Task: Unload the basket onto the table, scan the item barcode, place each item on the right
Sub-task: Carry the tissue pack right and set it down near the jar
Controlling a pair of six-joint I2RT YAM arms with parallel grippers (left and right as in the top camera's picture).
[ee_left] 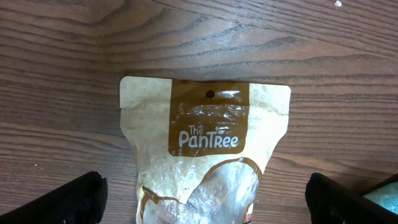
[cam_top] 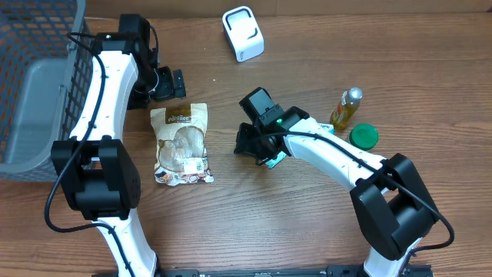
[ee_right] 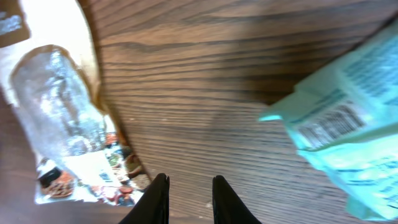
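Note:
A tan and brown "The PanTree" snack pouch [cam_top: 181, 144] lies flat on the wooden table, with its clear window facing up [ee_left: 208, 137]. My left gripper [cam_top: 167, 85] hovers over the pouch's top end, open wide, one finger [ee_left: 68, 202] on each side and nothing between them. A teal packet [ee_right: 348, 124] showing a printed barcode [ee_right: 329, 121] lies right of the pouch, mostly hidden under my right arm in the overhead view [cam_top: 277, 157]. My right gripper [ee_right: 189, 186] is low over bare wood between pouch [ee_right: 56, 106] and packet, its jaws a narrow gap apart and empty.
A white scanner-like device [cam_top: 243, 33] stands at the back. A dark mesh basket [cam_top: 31, 92] fills the left edge. A yellow-green bottle [cam_top: 346, 108] and a green lid [cam_top: 363, 136] sit to the right of the teal packet.

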